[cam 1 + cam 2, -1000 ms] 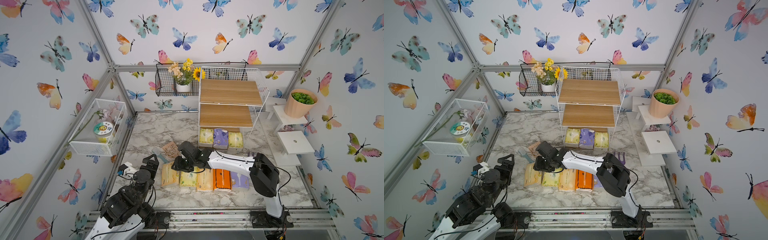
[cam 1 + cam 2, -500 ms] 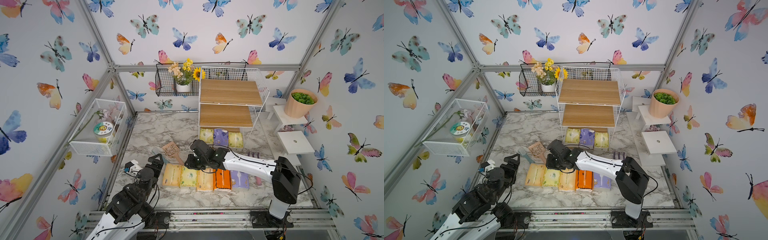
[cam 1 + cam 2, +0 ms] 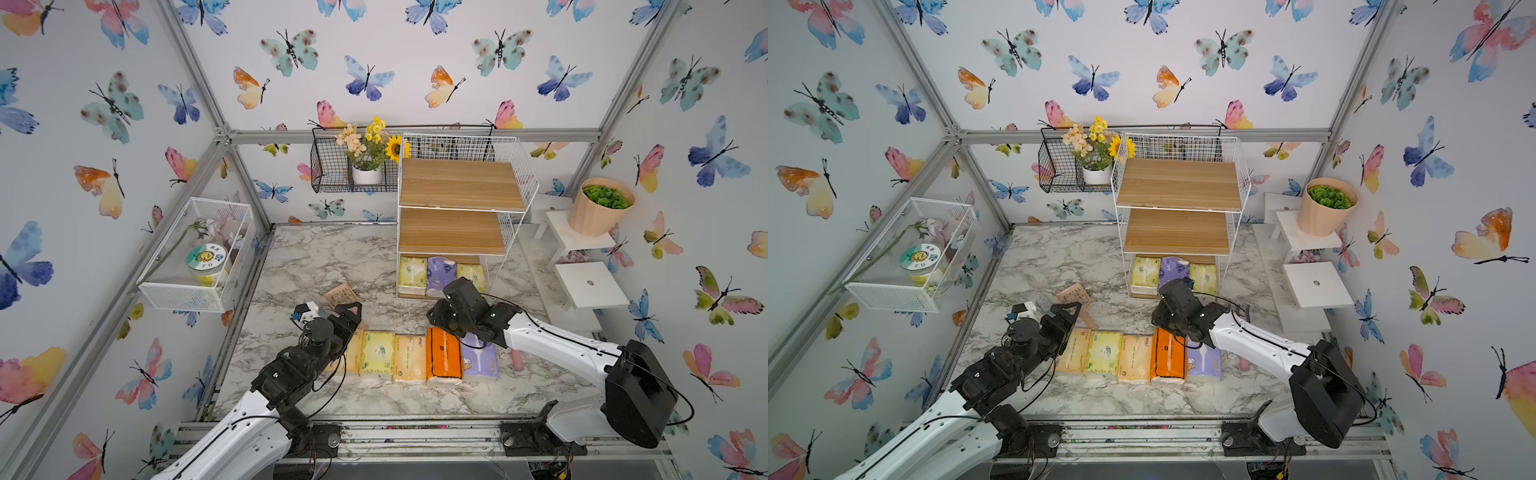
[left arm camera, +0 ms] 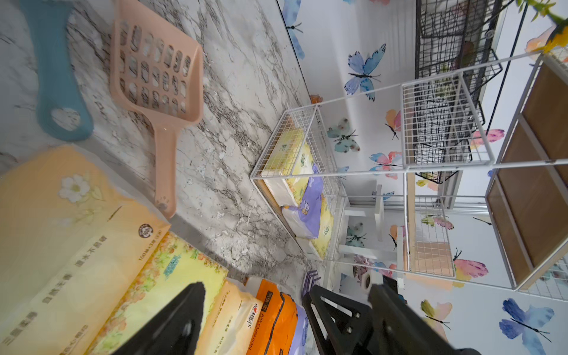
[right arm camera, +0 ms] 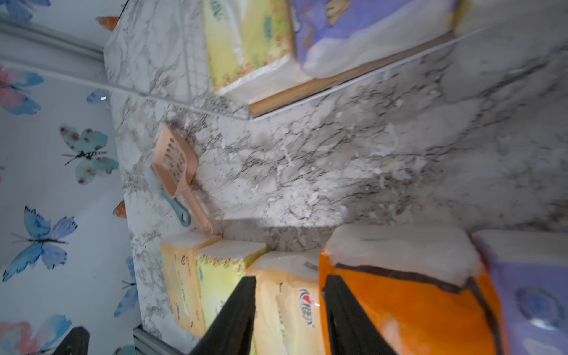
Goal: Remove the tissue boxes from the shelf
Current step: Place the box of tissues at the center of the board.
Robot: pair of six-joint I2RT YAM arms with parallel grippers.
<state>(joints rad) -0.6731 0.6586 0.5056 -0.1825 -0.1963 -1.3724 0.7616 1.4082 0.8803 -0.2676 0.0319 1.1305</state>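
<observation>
- Row of five tissue packs [image 3: 409,357] is lying on the marble table [image 3: 332,266], the orange pack [image 3: 444,353] fourth from the left.
- At its left end the left gripper [image 3: 351,311] is hovering, fingers spread wide, empty.
- The right gripper [image 5: 290,278] is hanging over the orange pack's far end, fingers partly apart, empty.
- Farther back, three packs [image 3: 440,270] are sitting on the bottom tier of the shelf [image 3: 459,183].
</observation>
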